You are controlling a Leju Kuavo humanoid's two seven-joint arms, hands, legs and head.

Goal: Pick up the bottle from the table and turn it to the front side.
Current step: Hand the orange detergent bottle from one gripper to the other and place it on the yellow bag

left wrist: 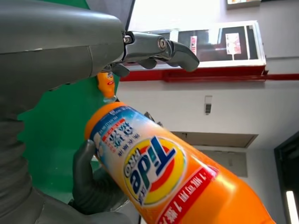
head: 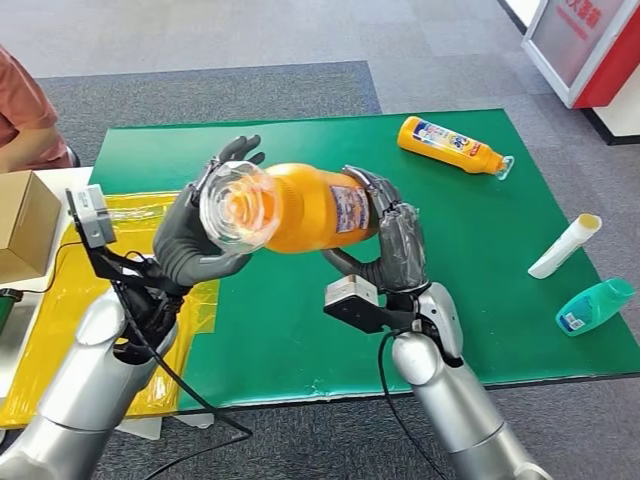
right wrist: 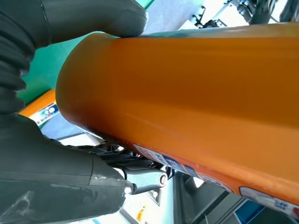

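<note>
Above the near middle of the green-covered bench (head: pixel 468 260), lifted well clear of the mat: orange plastic detergent bottle with a clear cap and a printed label (head: pixel 302 208), tilted, cap end raised toward the left and near the camera, base toward the right. Gripped by the right hand only: left hand (head: pixel 198 240) open at the clear cap end with fingers spread, right hand (head: pixel 392 245) wrapped around the body near the base, thumb beneath and fingers above.

Likely stiff-walled, smooth and glossy, so apt to slip or spin under hard fingers; probably fairly heavy if full, with liquid shifting toward whichever end drops. Best held around the broad orange body, where the walls give the widest seat; cap end narrower and slicker, better as a steadying point than a carrying one. Label with round logo faces the left wrist camera, so rotation about the long axis probably close to finished, though not certain.

Farther out on the mat: second orange bottle (head: pixel 453 145) lying at the far right, white tube (head: pixel 564 246) and teal bottle (head: pixel 595 305) at the right edge. Cardboard box (head: pixel 26 225) at the left.
</note>
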